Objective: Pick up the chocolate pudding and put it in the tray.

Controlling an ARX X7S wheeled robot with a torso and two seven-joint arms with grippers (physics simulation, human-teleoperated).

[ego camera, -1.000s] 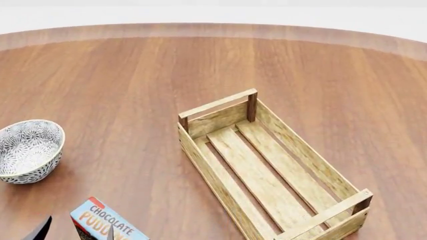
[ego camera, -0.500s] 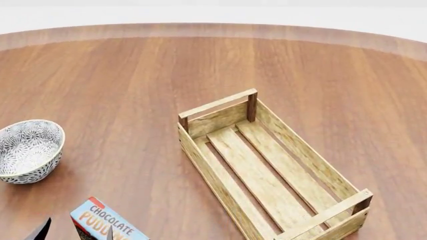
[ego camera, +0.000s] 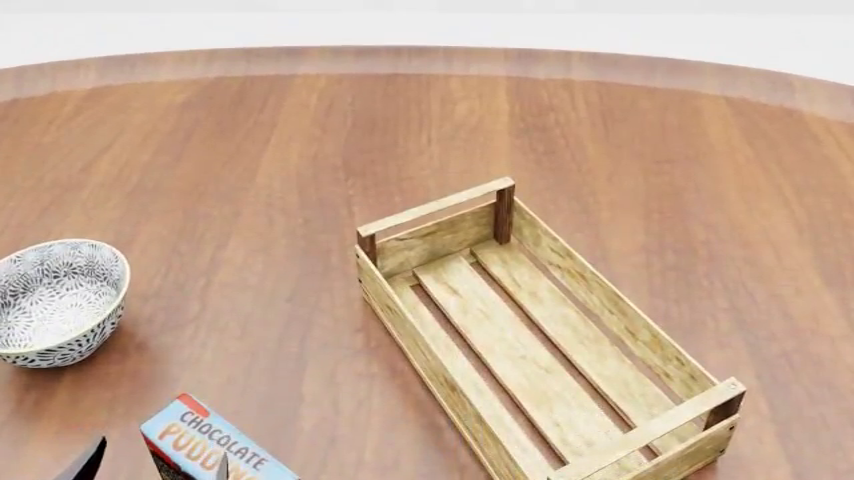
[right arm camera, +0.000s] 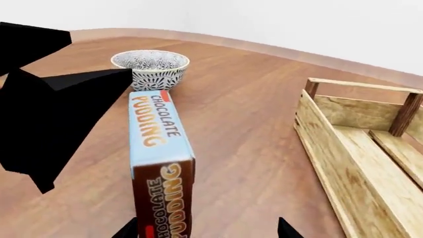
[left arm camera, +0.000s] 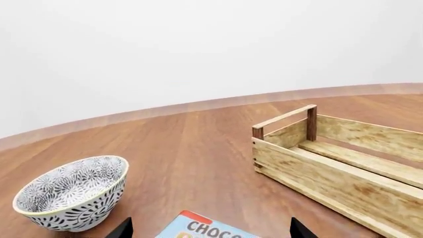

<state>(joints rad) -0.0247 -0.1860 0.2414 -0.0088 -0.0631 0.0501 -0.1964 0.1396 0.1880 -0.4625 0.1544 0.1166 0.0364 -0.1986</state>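
Observation:
The chocolate pudding (ego camera: 211,448) is a small carton with a light-blue top and dark brown sides. It rests on the table near the front left. It also shows in the left wrist view (left arm camera: 205,229) and the right wrist view (right arm camera: 160,148). My left gripper (left arm camera: 210,231) is open, with one fingertip on each side of the carton's end and apart from it. In the head view only its dark fingertips (ego camera: 83,462) show. My right gripper (right arm camera: 208,230) is open and empty, and the carton's brown end is close by one fingertip. The tray (ego camera: 400,320) is a light-wood slatted crate to the right.
A grey-white patterned bowl (ego camera: 56,298) stands left of the carton and beyond it; it also shows in the left wrist view (left arm camera: 73,196) and the right wrist view (right arm camera: 150,67). The left arm's black bulk (right arm camera: 46,104) fills one side of the right wrist view. The round wooden table (ego camera: 240,160) stretches beyond.
The left fingertip at the head view's lower edge has sunk slightly lower. The carton, the tray and the bowl have not moved.

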